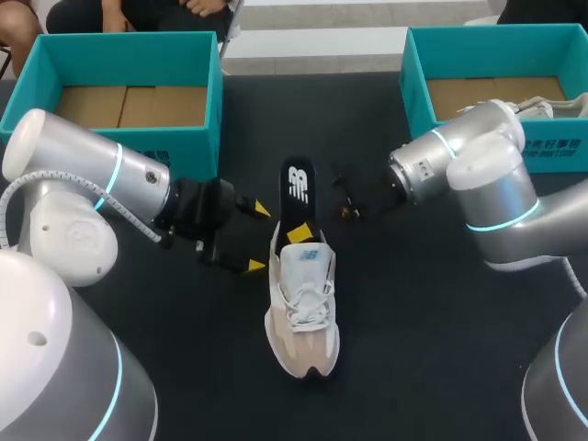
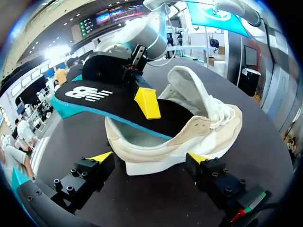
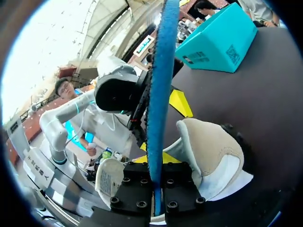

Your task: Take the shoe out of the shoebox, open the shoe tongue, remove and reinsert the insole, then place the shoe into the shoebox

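Note:
A beige and white shoe lies on the dark table, toe toward me. Its black insole with a blue underside sticks out of the heel opening, slanting up and away. My right gripper is shut on the insole; in the right wrist view the insole runs edge-on between its fingers, with the shoe just beyond. My left gripper is open, its yellow tips both beside the shoe's left side, one behind the other. In the head view this left gripper sits left of the heel.
Two teal shoeboxes stand at the back, one on the left and one on the right. My right arm's elbow hangs in front of the right box.

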Robot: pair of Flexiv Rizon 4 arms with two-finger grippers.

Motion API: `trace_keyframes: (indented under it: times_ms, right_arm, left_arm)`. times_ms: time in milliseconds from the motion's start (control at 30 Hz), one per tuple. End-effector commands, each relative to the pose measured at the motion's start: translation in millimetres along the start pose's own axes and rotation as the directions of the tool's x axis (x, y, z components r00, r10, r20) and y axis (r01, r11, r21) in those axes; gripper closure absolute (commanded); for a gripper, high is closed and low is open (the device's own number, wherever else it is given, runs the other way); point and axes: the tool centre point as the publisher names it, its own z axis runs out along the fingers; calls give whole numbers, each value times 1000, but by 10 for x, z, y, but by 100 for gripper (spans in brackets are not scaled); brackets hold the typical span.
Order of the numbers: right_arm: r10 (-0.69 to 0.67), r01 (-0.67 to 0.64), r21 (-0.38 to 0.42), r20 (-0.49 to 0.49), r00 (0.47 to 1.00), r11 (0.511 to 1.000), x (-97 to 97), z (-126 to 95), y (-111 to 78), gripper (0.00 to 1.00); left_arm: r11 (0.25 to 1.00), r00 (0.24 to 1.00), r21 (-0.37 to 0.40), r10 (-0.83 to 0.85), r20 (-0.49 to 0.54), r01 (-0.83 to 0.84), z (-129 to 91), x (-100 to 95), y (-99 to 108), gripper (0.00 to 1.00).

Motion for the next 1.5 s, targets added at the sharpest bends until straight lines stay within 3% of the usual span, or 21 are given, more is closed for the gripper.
trace_keyframes:
  times_ms: [33,200,433,500,600,867,1100,1133,1167,1200,1233,1500]
  right_arm:
    - [40,-39,40,-16,999,998,-67,113,-132,100]
    - [74,-74,30,-18,997,997,-16,189,-264,100]
    - [81,-81,37,-11,997,996,16,204,-243,100]
    - [74,-74,48,6,997,996,35,176,-189,79]
    - [69,-69,62,15,998,996,62,143,-131,69]
    - [40,-45,84,60,997,995,97,21,-2,66]
    - [31,-37,87,70,997,996,64,-36,48,71]
    - [32,-38,87,70,997,996,50,-36,44,79]
    - [31,-38,87,70,997,995,45,-36,42,80]
    - [33,-39,88,66,997,995,28,-26,33,96]
    - [34,-40,89,65,997,995,20,-15,21,100]
    - [96,-100,109,43,994,989,50,107,-193,100]
  left_arm:
    - [1000,1000,-5,0,-1,0,7,-2,-9,0]
    - [1000,1000,-5,0,-1,0,7,-2,-9,0]
    - [1000,1000,-5,0,-1,0,7,-2,-9,0]
    - [1000,1000,-5,0,-1,0,7,-2,-9,0]
    - [1000,1000,-5,0,-1,0,7,-2,-9,0]
    - [1000,1000,-5,0,-1,0,7,-2,-9,0]
    - [1000,1000,-5,0,-1,0,7,-2,-9,0]
    - [1000,1000,-5,0,-1,0,7,-2,-9,0]
    - [1000,1000,-5,0,-1,0,7,-2,-9,0]
    - [1000,1000,-5,0,-1,0,7,-2,-9,0]
    - [1000,1000,-5,0,-1,0,7,-2,-9,0]
    - [1000,1000,-5,0,-1,0,7,-2,-9,0]
